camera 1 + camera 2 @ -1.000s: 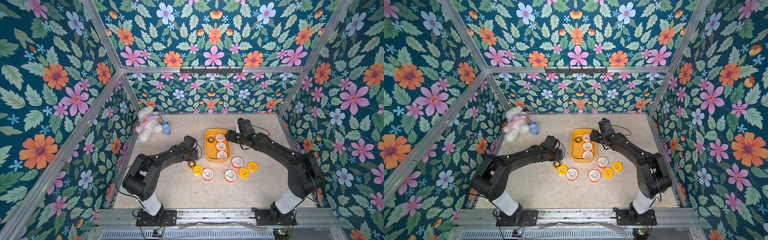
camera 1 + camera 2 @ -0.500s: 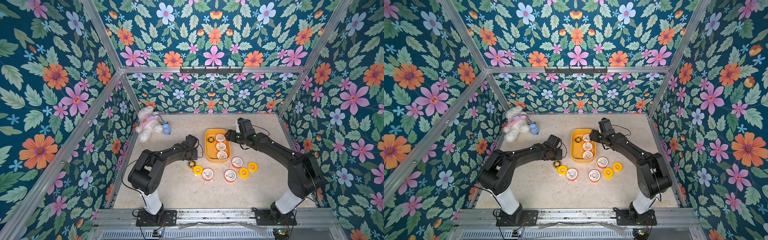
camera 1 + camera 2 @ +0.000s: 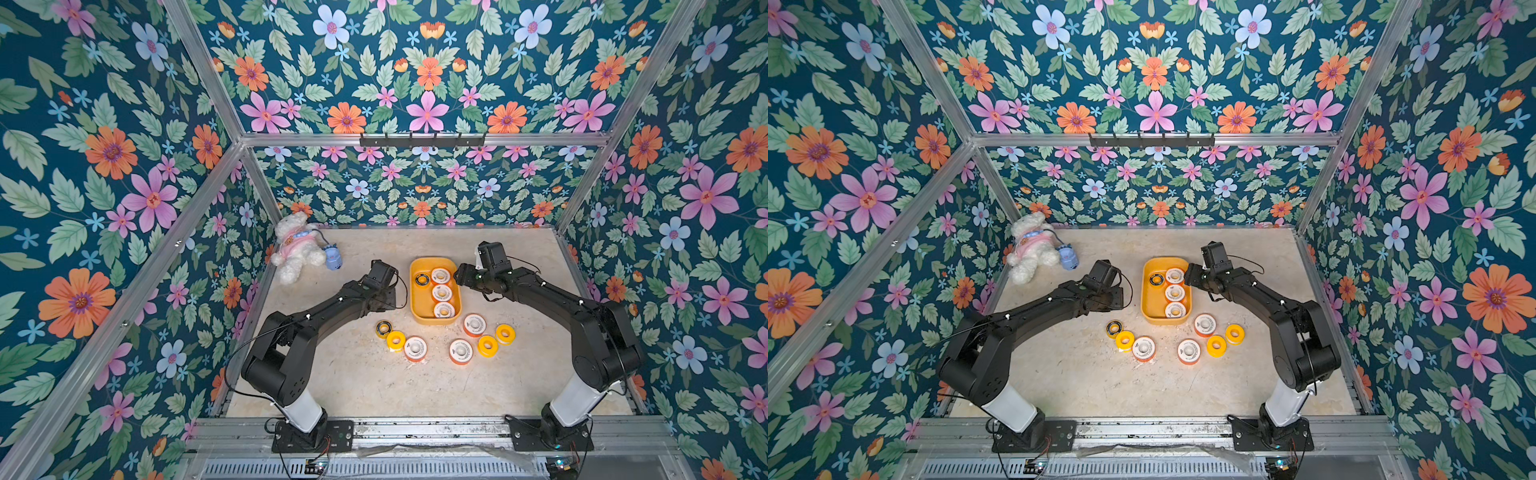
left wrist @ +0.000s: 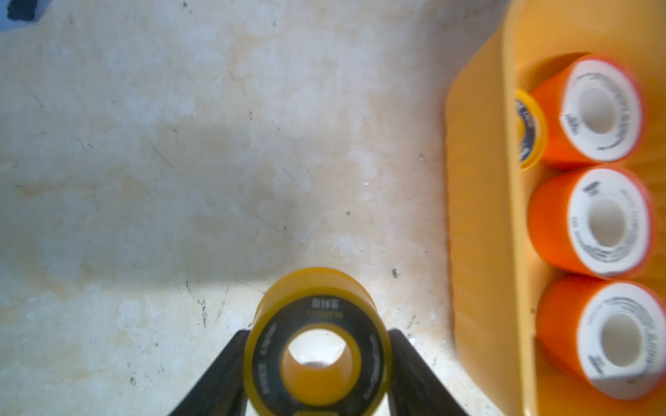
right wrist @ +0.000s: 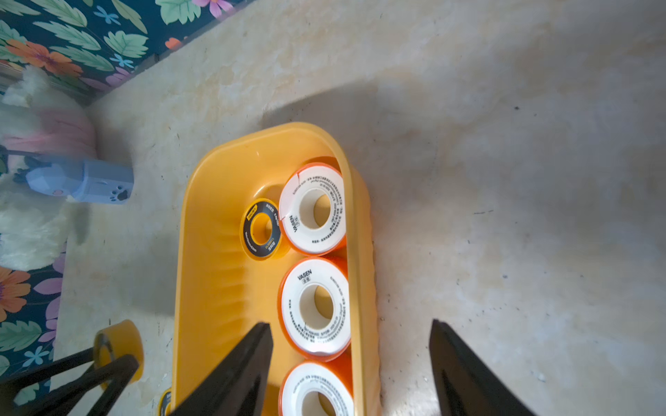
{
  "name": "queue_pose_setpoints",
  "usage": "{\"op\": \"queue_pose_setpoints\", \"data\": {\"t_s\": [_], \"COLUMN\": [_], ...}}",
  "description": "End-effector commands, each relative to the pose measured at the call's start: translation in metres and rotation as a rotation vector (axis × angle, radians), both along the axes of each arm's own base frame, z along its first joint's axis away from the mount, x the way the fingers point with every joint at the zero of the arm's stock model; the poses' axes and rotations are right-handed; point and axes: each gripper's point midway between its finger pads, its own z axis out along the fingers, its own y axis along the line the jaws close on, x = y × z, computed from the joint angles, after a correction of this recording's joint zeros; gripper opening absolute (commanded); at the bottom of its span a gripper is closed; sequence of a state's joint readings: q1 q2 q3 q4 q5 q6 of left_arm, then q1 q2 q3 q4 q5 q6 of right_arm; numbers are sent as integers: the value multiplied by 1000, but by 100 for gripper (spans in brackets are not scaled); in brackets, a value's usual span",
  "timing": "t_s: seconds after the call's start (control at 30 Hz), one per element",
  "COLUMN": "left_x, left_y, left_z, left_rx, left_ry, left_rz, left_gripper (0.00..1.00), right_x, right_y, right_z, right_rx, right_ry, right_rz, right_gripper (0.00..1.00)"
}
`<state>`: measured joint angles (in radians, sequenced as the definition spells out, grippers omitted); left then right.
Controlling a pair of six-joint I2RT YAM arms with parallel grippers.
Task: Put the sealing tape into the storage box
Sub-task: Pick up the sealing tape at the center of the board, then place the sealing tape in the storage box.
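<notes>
While the left tool [image 4: 319, 336] clamps a black-and-yellow spool [image 4: 313, 288], the right tool [image 5: 350, 324] gapes above the storage box [image 5: 201, 252]

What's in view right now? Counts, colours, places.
storage box: 1, yellow, mid-table
white-and-orange spools: 6; three in the box, three on the table on its near side
all-yellow spools: 3, on the table near the box
black-and-yellow spools: 3; one in the box, one on the table, one held
plush toy: 1, white and pink, far left corner
blue item: 1, beside the plush toy
table: 1, beige
left gripper: black, shut on a black-and-yellow spool
right gripper: black, open, empty, over the box rim
</notes>
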<state>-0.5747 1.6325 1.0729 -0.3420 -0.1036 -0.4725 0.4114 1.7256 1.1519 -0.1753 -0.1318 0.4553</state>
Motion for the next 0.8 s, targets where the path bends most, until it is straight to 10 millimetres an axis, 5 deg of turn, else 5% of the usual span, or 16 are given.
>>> {"op": "queue_pose_setpoints", "data": {"t_s": [0.0, 0.37, 0.77], "left_x": [0, 4, 10], "left_y": [-13, -83, -120], "left_z": [16, 45, 18], "left_rx": [-5, 23, 97], "left_ry": [-20, -82, -36], "left_rz": [-33, -215, -335], "left_gripper": [58, 58, 58], "right_x": [-1, -3, -6], "right_y": [6, 10, 13], "right_z": [-5, -19, -26], "right_rx": [25, 35, 45], "right_ry": [16, 51, 71], "right_rz": [23, 43, 51], "right_gripper": [70, 44, 36]}}
